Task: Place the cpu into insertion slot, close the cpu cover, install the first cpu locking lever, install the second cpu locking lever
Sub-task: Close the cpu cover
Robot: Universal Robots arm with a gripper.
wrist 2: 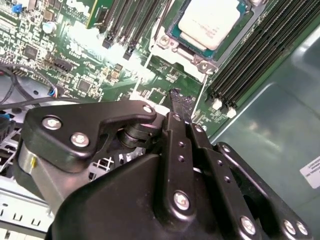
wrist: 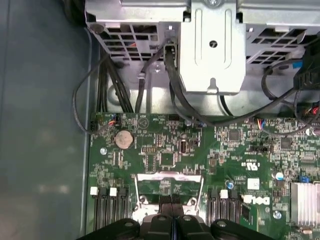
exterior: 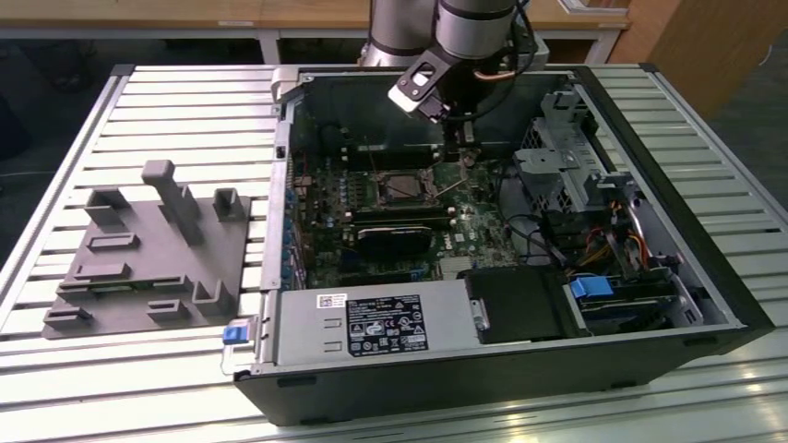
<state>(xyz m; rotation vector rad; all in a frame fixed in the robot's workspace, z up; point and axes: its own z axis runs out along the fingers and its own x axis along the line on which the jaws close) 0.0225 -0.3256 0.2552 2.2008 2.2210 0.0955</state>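
The cpu [wrist 2: 210,20], a pale metal square, lies in the insertion slot [exterior: 400,189] on the green board; the slot's metal rim [wrist 2: 172,50] frames it in the second wrist view. The cpu cover [wrist: 167,176], a thin silvery frame with a window, stands tilted up off the slot toward my gripper. My gripper [exterior: 466,159] hangs inside the case just to the exterior view's right of the slot. Its black fingers [wrist: 166,202] are pressed together, and the gripper [wrist 2: 180,102] has its tips at the cover's free edge. Nothing is pinched between them.
The open black case [exterior: 689,277] lies on a slatted table. A thin upright circuit board sits in front of the slot, memory slots [wrist 2: 250,65] flank it, and a drive cage [exterior: 555,175] with cables [wrist: 175,100] stands to the right. A grey fixture [exterior: 148,249] lies left.
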